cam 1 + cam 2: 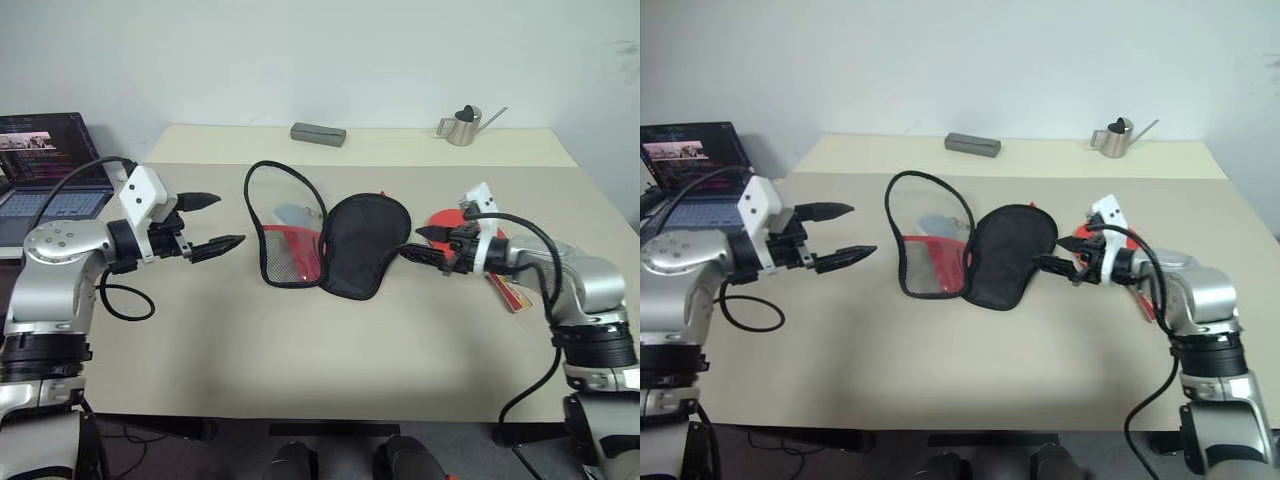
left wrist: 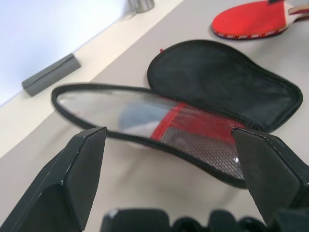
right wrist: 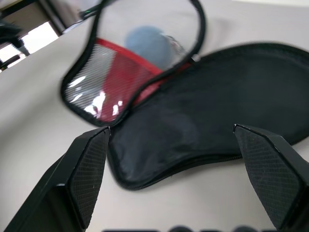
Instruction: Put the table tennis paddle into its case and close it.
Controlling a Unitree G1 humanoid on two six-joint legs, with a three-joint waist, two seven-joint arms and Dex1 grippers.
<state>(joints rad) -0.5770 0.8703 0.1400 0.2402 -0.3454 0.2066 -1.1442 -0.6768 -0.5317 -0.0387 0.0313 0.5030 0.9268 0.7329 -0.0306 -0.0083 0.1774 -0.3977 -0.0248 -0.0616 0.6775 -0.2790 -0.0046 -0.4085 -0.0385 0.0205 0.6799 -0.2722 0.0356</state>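
Note:
The case lies unzipped mid-table. Its black half [image 1: 365, 245] lies flat, while the half with the clear and red mesh panel [image 1: 288, 235] stands tilted up to its left. The table tennis paddle [image 2: 251, 19] rests on the table to the right of the case; its red face [image 1: 444, 216] is partly hidden behind my right gripper. My right gripper [image 1: 424, 245] is open, its tips at the black half's right edge, with nothing between them. Left of the case, my left gripper [image 1: 212, 222] hovers open and empty, pointing at the raised half.
A laptop [image 1: 50, 175] sits at the table's left edge. A grey block [image 1: 318, 133] and a small metal watering can [image 1: 465, 125] stand at the back. The near part of the table [image 1: 320, 350] is bare.

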